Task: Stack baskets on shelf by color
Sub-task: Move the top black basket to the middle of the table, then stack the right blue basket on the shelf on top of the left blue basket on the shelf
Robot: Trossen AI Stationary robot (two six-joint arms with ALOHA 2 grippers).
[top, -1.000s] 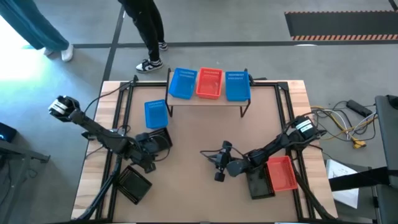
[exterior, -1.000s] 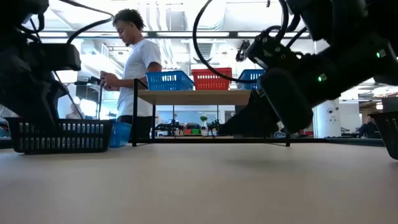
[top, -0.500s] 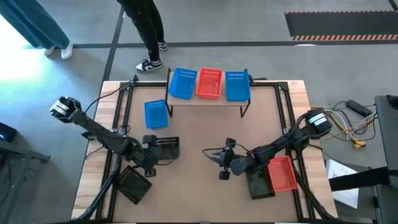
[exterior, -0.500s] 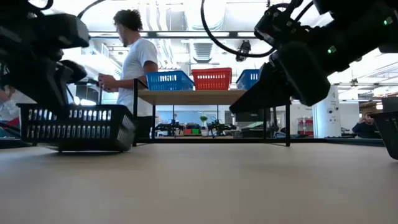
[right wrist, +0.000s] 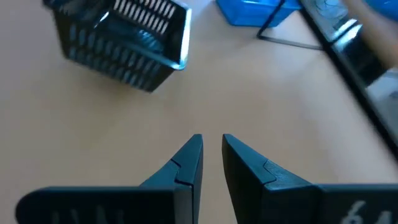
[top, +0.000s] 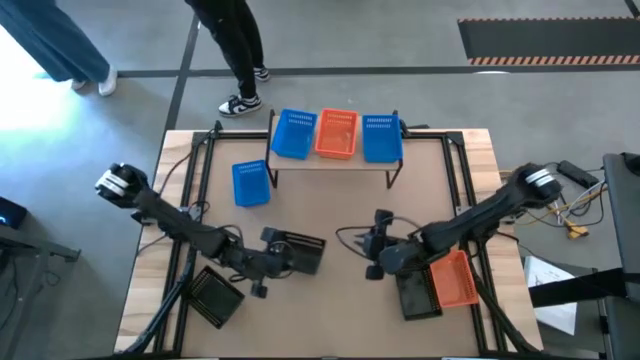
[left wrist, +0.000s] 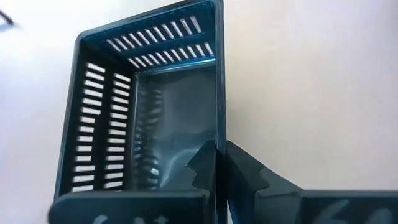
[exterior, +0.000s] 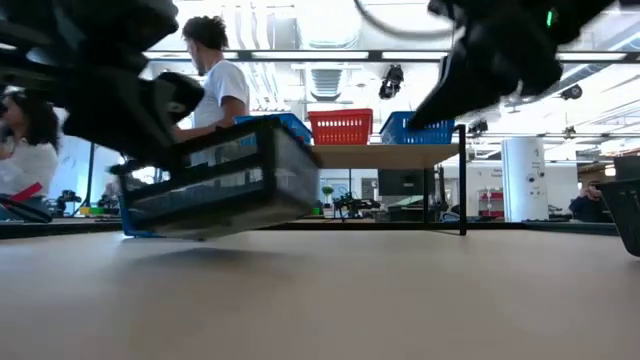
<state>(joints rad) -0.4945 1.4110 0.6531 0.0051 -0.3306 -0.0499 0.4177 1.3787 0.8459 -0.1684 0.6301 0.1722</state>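
Note:
My left gripper [left wrist: 219,152] is shut on a black perforated basket [top: 300,252] near the middle of the table; in the low view this basket [exterior: 220,180] hangs tilted above the tabletop. My right gripper [right wrist: 212,142] hovers to the basket's right [top: 372,248], raised, its fingers a narrow gap apart and holding nothing. The shelf [top: 335,163] stands at the far edge with a blue [top: 293,134], an orange [top: 337,133] and a blue basket [top: 381,137] side by side on its top. My left gripper holds the black basket by one long side wall [left wrist: 219,124], near that wall's end. One finger [left wrist: 204,165] is inside the basket and the other [left wrist: 244,171] outside, pinching the wall at its rim. The basket is lifted clear and tilted, its far end higher.
A blue basket [top: 250,183] sits on the table left of the shelf. Another black basket [top: 215,297] lies at the near left; a black [top: 413,296] and an orange basket [top: 455,280] lie at the near right. A person [exterior: 222,95] stands beyond the far edge.
My left gripper has carried the black basket toward the table's right and a little nearer, lifting it off the tabletop and tipping it. My right gripper has risen and drawn back toward the right and far side.

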